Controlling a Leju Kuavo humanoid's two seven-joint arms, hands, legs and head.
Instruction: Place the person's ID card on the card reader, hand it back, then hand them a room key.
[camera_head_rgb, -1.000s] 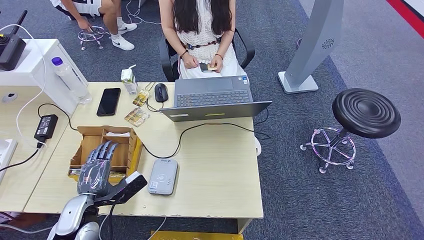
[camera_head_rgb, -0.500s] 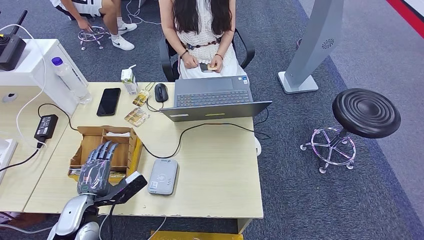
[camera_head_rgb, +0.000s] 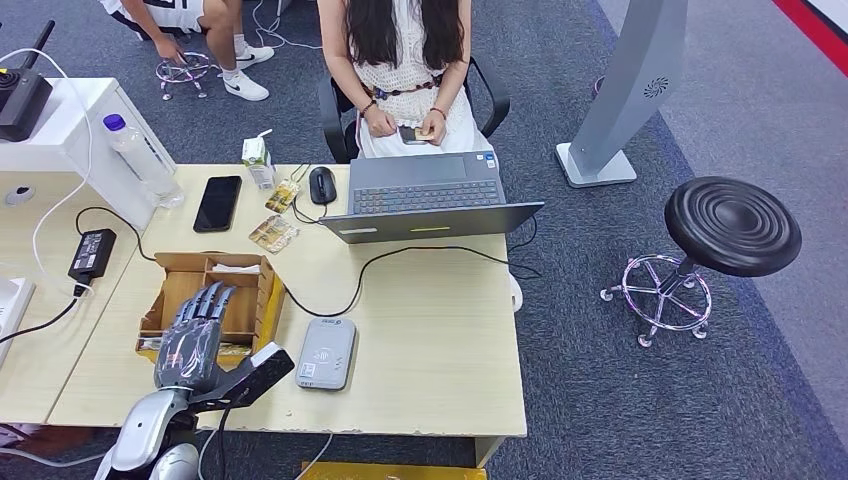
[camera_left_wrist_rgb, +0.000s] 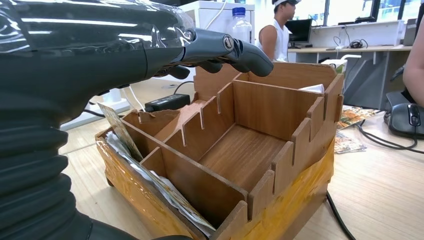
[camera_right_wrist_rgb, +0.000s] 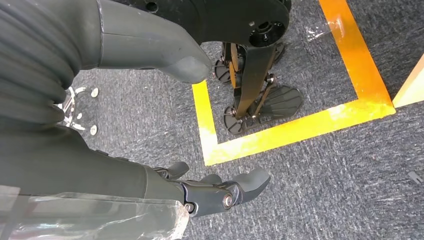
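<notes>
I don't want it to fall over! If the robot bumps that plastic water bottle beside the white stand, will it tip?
Probably quite easily. The water bottle is tall and narrow and stands upright, so a sideways knock could topple it. It looks clear and mostly empty, so likely light. Being round, it might then roll across the table.

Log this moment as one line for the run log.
left hand: open, over wooden box | right hand: open, hanging | card reader: bare | person: seated, holding card
</notes>
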